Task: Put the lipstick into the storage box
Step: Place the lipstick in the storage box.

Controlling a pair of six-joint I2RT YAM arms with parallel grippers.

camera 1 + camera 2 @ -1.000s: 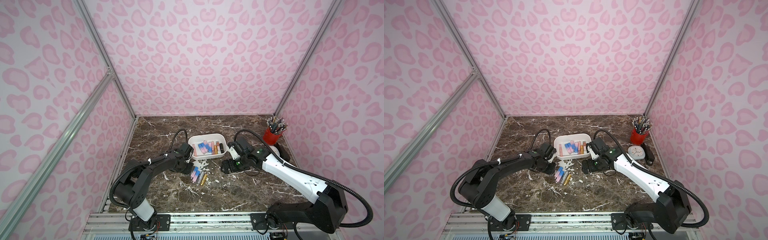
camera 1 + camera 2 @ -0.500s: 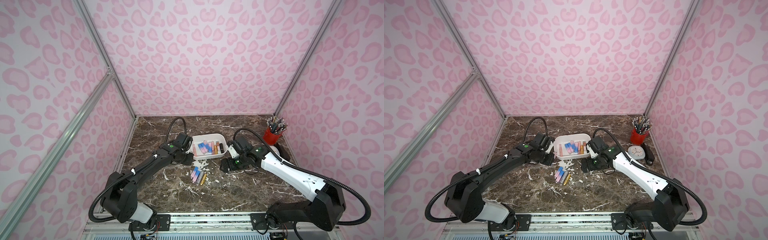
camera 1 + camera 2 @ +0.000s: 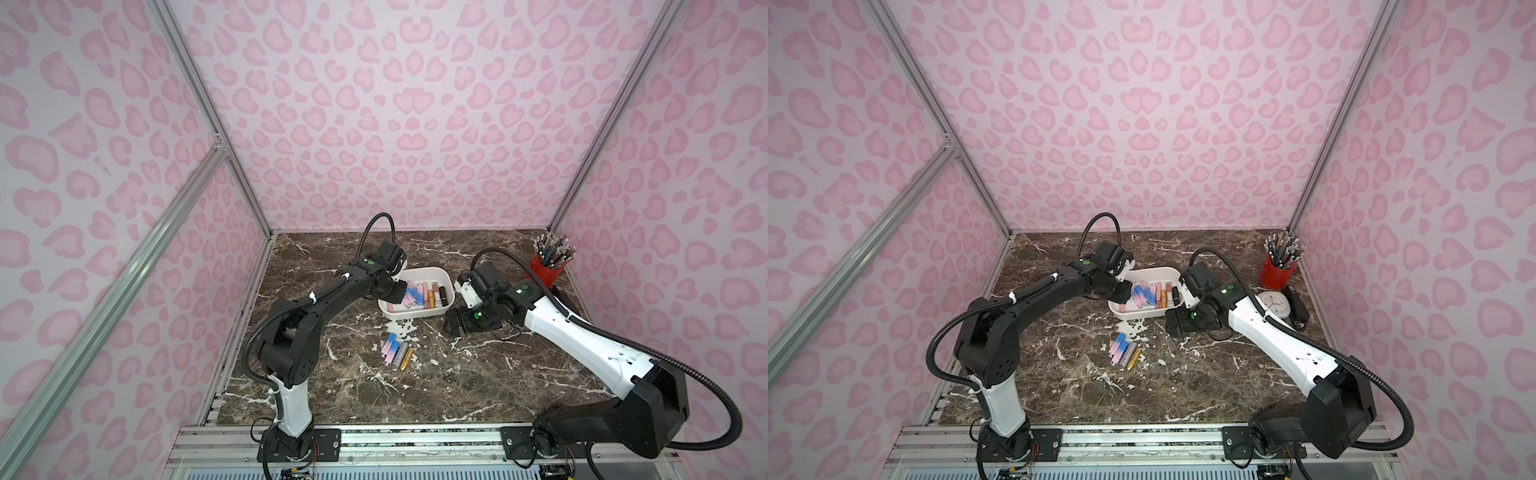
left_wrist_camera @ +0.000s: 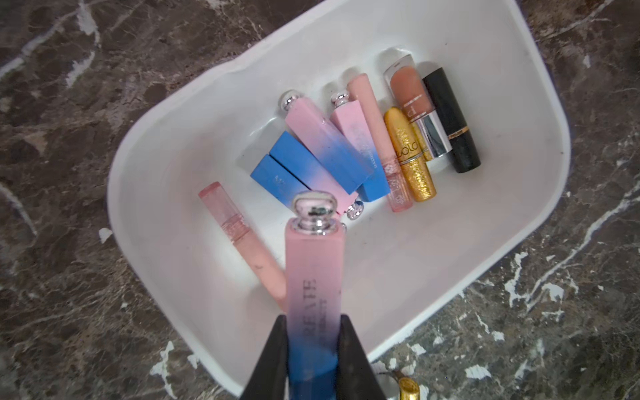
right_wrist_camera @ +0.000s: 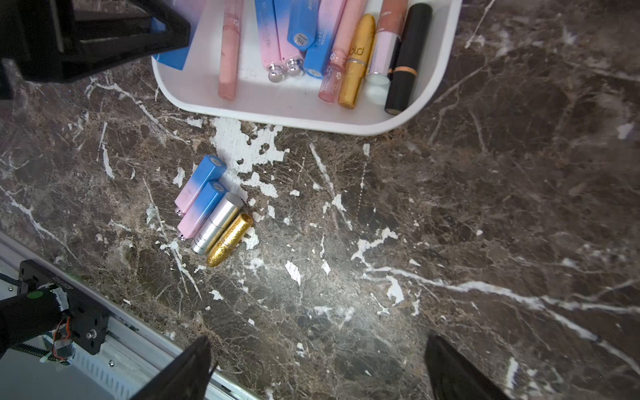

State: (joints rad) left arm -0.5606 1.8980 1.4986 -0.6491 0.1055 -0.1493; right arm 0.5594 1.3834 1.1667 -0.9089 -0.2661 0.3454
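Left gripper pinches the pink-blue lipstick by its blue end, over the storage box at its 9 o'clock end. Right gripper spread wide, empty, at box's 4 o'clock. Best: lower close, release onto bare floor, clear of stacked tubes.

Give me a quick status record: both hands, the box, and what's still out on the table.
Left hand: shut on a pink-and-blue lipstick, held over the storage box
Right hand: open, empty, above bare table
Box contents: several lipsticks, some overlapping
Still on table: four lipsticks side by side near the box: two pink-and-blue, one silver, one gold
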